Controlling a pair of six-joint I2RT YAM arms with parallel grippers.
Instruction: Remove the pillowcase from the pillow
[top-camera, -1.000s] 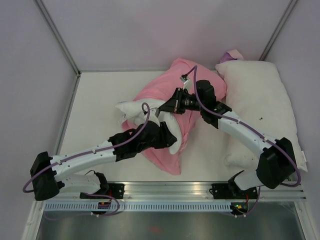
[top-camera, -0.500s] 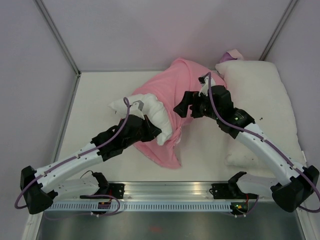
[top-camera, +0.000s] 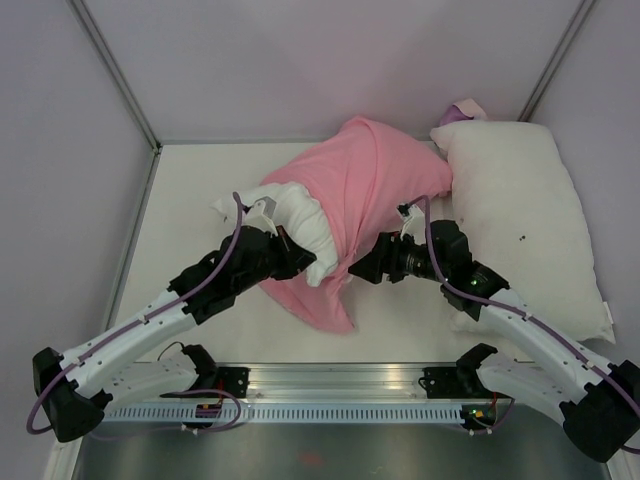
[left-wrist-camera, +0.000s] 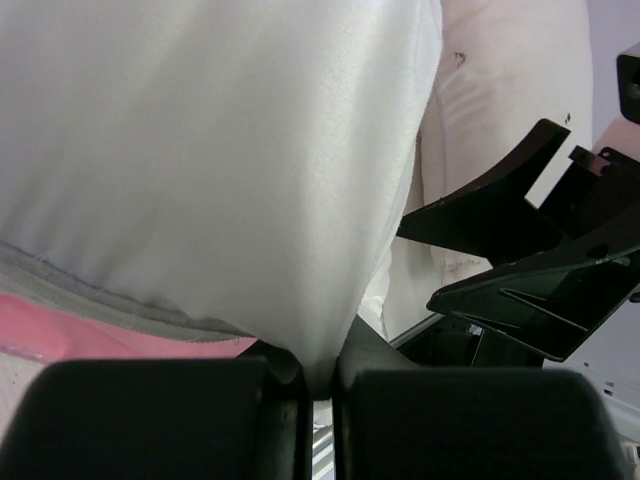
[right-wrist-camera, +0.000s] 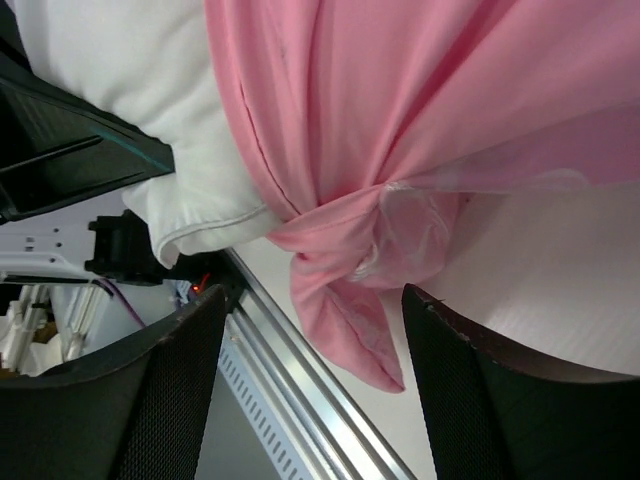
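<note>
The pink pillowcase (top-camera: 372, 180) lies humped over the middle of the table, its loose end trailing toward the near edge. The white pillow (top-camera: 303, 218) sticks out of its left side. My left gripper (top-camera: 288, 250) is shut on the pillow's near end; in the left wrist view white pillow cloth (left-wrist-camera: 220, 160) is pinched between the jaws of my left gripper (left-wrist-camera: 318, 375). My right gripper (top-camera: 364, 268) hovers open just right of the pillowcase's hanging folds. In the right wrist view the bunched pillowcase (right-wrist-camera: 400, 130) and pillow (right-wrist-camera: 160, 120) lie beyond my right gripper (right-wrist-camera: 315, 400), which holds nothing.
A second white pillow with small dark specks (top-camera: 525, 215) lies along the right side, with a purple scrap (top-camera: 462, 108) behind it. An aluminium rail (top-camera: 330, 385) runs along the near edge. Walls enclose the table on the left, back and right.
My left gripper shut on the pillow and drew it leftward. My right gripper let go of the pillow, opened, and dropped toward the near edge.
</note>
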